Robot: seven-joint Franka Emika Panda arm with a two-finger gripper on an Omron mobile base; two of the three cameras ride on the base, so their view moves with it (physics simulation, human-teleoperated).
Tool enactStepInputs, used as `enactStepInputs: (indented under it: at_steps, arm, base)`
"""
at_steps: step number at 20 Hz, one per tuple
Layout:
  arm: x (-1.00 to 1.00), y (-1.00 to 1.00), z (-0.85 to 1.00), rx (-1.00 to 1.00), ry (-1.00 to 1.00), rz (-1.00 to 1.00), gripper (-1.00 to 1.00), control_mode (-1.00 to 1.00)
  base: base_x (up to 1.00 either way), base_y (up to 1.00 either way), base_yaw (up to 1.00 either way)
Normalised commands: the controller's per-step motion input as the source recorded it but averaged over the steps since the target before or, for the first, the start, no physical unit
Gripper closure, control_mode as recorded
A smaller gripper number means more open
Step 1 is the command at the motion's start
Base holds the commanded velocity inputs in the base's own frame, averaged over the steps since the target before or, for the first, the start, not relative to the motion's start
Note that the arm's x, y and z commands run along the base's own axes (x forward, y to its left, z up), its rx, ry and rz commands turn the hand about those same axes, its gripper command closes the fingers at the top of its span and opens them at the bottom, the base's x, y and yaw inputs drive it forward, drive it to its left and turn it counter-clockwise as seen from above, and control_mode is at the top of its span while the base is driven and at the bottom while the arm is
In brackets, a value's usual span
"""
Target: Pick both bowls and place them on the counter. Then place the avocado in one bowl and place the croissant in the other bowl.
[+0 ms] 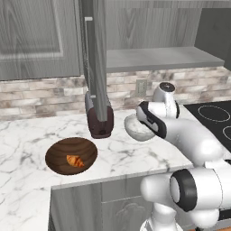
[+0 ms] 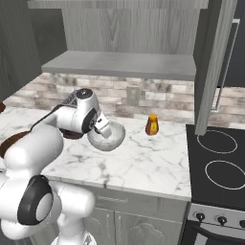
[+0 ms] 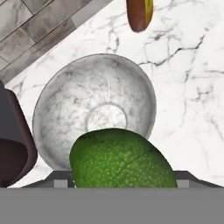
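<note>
The avocado (image 3: 123, 158) sits between the jaws of the end effector (image 2: 104, 128), which is spread wide around it, right above the near rim of the stone bowl (image 3: 94, 109). That bowl stands on the marble surface (image 1: 135, 153), with open marble on its stove side. A dark appliance (image 1: 99, 118) stands just beside it; an orange bottle (image 2: 152, 125) is near, toward the wall. The croissant (image 1: 75, 160) lies in the wooden bowl (image 1: 71, 154), near the front edge.
</note>
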Motion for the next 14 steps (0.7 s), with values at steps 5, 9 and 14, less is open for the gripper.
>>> enactStepInputs:
  at_steps: [5, 9, 14]
  arm:
    - [0.22, 0.04, -0.23, -0.09, 0.11, 0.04, 1.00, -1.00]
    - [0.04, 0.00, -0.29, -0.02, 0.04, 0.03, 1.00, -1.00]
    - [0.00, 0.00, -0.30, -0.01, 0.01, 0.01, 1.00, -1.00]
  base:
    - [0.00, 0.00, 0.00]
    - [0.00, 0.00, 0.00]
    - [0.00, 0.00, 0.00]
